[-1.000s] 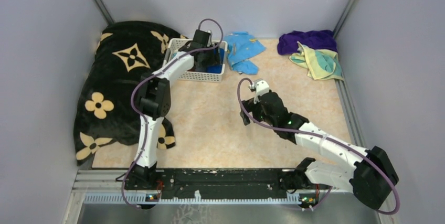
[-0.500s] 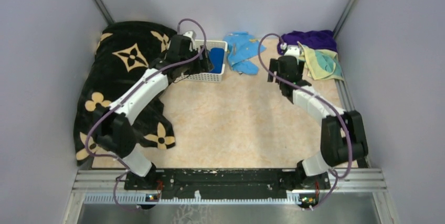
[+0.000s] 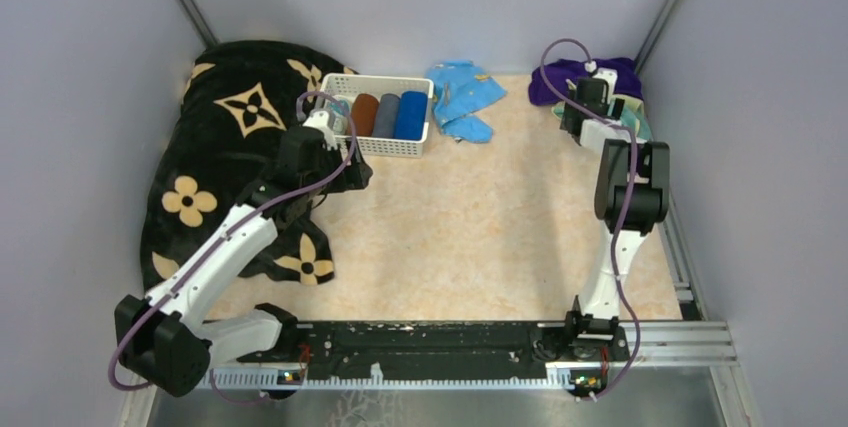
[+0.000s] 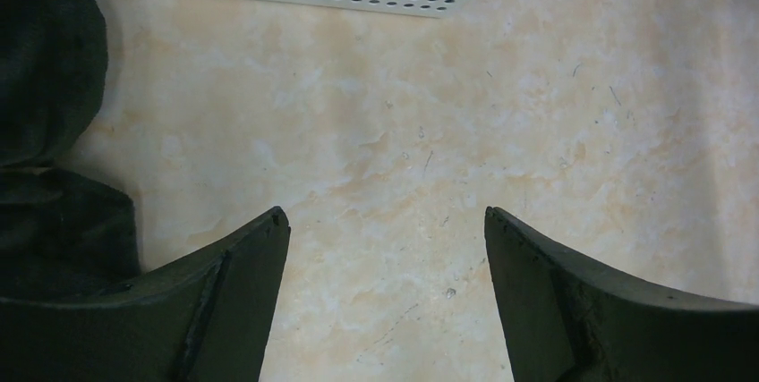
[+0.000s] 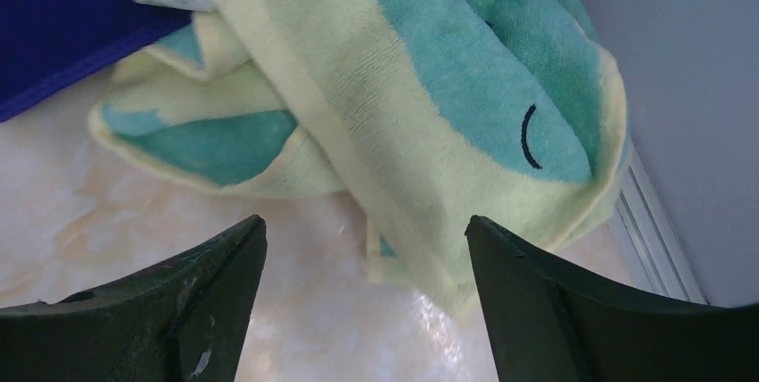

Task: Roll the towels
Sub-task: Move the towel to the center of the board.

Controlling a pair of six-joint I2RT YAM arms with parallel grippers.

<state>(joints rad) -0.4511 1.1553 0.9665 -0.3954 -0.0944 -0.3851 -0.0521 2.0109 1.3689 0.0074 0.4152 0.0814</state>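
**Top view:** basket (image 3: 385, 147) at far edge holds four rolls, blue towel (image 3: 410, 115) rightmost, judged done and stored. Left end effector (image 3: 345, 172) sits between basket and black blanket (image 3: 225, 137). Right end effector (image 3: 592, 97) at far-right corner beside purple towel (image 3: 555, 82); arm masks what lies under it.

**Left wrist view:** left end effector (image 4: 385, 216) released, nothing held, bare counter (image 4: 537, 131) below. Basket cut off at top.

**Right wrist view:** right end effector (image 5: 362, 221) released, poised over crumpled yellow towel (image 5: 430, 87), probably next pick. Towel's upper part cropped; whether fingers touch counter unclear.
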